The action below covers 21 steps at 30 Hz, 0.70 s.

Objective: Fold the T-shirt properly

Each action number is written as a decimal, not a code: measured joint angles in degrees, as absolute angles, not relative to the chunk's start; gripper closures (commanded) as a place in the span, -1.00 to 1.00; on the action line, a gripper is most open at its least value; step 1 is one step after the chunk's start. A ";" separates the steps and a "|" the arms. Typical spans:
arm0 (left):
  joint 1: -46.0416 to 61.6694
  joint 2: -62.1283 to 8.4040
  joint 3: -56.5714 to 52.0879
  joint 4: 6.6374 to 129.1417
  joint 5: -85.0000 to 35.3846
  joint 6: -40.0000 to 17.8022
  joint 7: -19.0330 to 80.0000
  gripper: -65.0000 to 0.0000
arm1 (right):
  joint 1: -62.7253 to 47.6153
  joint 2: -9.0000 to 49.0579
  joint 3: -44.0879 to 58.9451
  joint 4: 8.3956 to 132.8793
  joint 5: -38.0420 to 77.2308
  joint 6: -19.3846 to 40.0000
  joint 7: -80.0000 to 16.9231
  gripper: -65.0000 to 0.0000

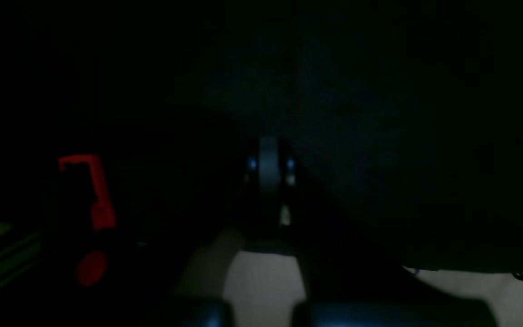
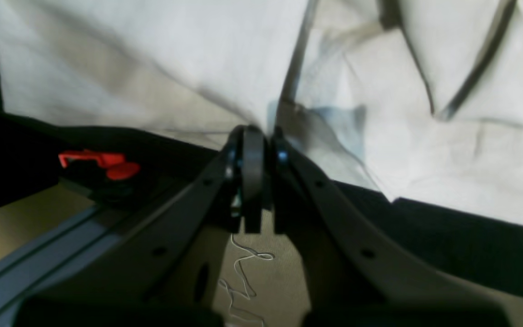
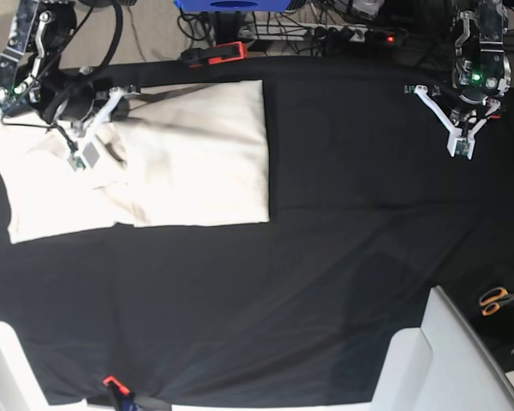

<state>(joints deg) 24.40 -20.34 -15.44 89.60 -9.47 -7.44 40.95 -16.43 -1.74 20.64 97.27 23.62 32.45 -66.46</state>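
The cream T-shirt (image 3: 154,154) lies partly folded on the left part of the black table cloth (image 3: 343,214), its right edge straight and its left part wrinkled. In the right wrist view the T-shirt (image 2: 152,59) fills the upper frame. My right gripper (image 2: 261,136) is shut, and folds of the shirt run into its tips at the cloth's edge; in the base view it (image 3: 75,158) sits over the shirt's upper left. My left gripper (image 1: 268,159) is shut and empty above the bare black cloth, at the far right in the base view (image 3: 461,147).
A red clamp (image 3: 214,53) holds the cloth at the back edge, another (image 3: 111,383) at the front edge. Orange-handled scissors (image 3: 501,300) lie at the right. A white panel (image 3: 441,360) stands at the front right. Cables and a power strip (image 3: 343,32) run behind the table.
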 measured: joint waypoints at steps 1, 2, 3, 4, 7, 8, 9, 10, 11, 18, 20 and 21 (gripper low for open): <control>24.40 -20.38 -15.44 89.60 -9.45 -7.46 40.97 1.00 | -16.40 -1.74 20.64 97.27 23.62 32.40 -66.43 0.94; 24.40 -20.38 -15.44 89.60 -9.45 -7.44 40.97 1.00 | -16.40 -1.76 20.64 97.27 23.62 32.38 -66.61 0.93; 24.43 -20.38 -15.44 89.60 -9.45 -7.44 40.97 1.00 | -16.40 -1.76 20.64 97.27 23.64 32.38 -67.68 0.92; 24.45 -20.36 -15.44 89.60 -9.47 -7.46 40.97 1.00 | -16.60 -1.74 20.64 97.27 23.59 32.38 -68.90 0.91; 24.47 -20.36 -15.44 89.60 -9.45 -7.44 40.95 1.00 | -17.26 -1.93 20.69 97.27 23.57 32.36 -70.00 0.91; 24.47 -20.38 -15.44 89.60 -9.45 -7.46 40.97 1.00 | -17.37 -2.00 20.69 97.27 23.62 32.38 -70.02 0.91; 24.47 -20.38 -15.44 89.60 -9.45 -7.44 40.97 1.00 | -17.32 -2.07 20.69 97.25 23.57 32.36 -69.95 0.91; 24.47 -20.40 -15.44 89.60 -9.45 -7.46 40.97 1.00 | -17.30 -2.07 20.69 97.25 23.62 32.36 -69.87 0.90; 24.47 -20.45 -15.44 89.60 -9.45 -7.44 40.97 1.00 | -17.30 -2.07 20.69 97.25 23.62 32.38 -69.80 0.84; 24.49 -20.49 -15.44 89.60 -9.45 -7.46 40.97 1.00 | -17.34 -2.04 20.75 97.12 23.62 28.56 -69.67 -0.15; 24.49 -20.49 -15.44 89.60 -9.45 -7.46 40.97 1.00 | -17.37 -2.04 20.80 97.12 23.40 25.54 -69.10 -0.22; 24.49 -20.49 -15.44 89.60 -9.45 -7.46 40.97 1.00 | -17.39 -2.04 20.80 97.19 23.40 24.56 -67.83 -0.19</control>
